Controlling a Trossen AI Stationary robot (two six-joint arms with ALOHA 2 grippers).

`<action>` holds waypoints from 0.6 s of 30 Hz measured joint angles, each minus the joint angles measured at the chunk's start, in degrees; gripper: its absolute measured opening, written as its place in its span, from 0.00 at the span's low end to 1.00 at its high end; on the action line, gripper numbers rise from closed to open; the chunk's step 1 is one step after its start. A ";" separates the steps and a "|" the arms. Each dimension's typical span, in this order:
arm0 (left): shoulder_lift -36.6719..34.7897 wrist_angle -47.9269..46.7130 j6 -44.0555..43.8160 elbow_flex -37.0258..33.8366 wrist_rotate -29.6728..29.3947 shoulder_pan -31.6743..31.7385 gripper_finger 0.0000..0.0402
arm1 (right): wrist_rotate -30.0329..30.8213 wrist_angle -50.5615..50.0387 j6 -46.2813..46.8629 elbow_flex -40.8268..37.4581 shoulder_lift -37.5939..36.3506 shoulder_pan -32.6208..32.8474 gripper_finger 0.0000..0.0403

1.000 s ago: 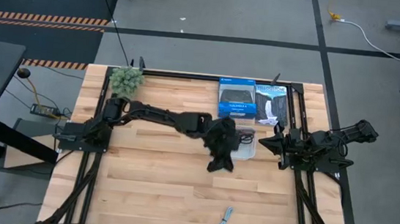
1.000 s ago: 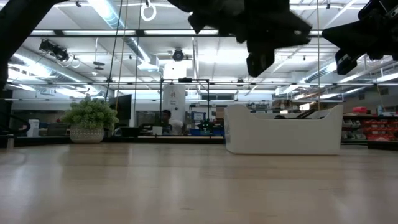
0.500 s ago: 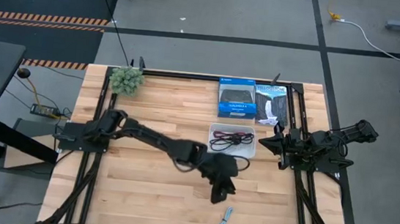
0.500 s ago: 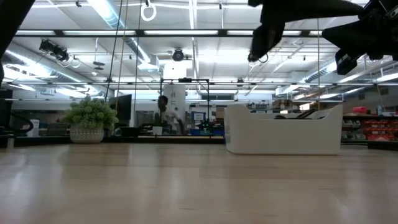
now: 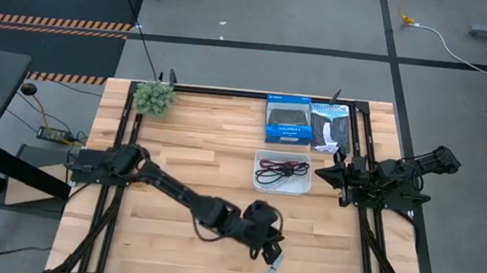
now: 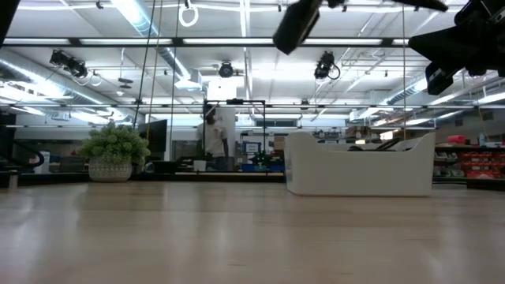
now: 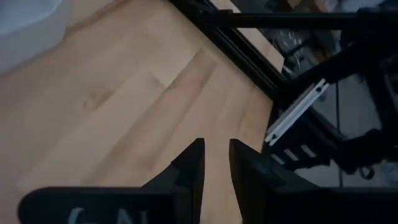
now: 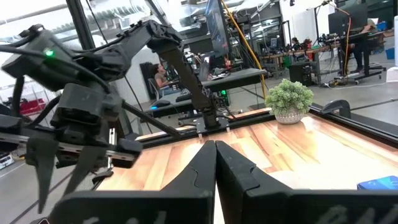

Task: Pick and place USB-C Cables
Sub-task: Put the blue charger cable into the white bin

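Hovering, left hand point(image 5: 274, 250): fingers narrowly apart, empty, just above grey-silver cable point(image 5: 275, 268) at bench point(image 5: 180, 148) front edge.
Tray point(image 5: 259, 182): red and black cables inside.
Right hand point(image 5: 322, 174): closed, beside tray.
Boxes point(image 5: 287, 119): behind tray.

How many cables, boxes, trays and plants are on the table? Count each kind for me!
Thin bundled cables: 3, a red one and a black one in the tray, a grey-silver one on the wood.
Retail boxes: 2
White plastic tray: 1
Fuzzy green plant: 1
Total: 7
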 joint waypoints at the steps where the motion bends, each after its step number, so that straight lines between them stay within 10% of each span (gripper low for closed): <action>1: 0.00 0.06 -1.55 0.00 -1.19 -0.67 0.20 | 0.02 0.00 0.00 0.00 0.00 0.00 0.03; 18: 0.13 0.29 -8.06 4.46 -5.25 -5.92 0.20 | 0.01 0.00 0.00 0.00 0.00 -0.01 0.03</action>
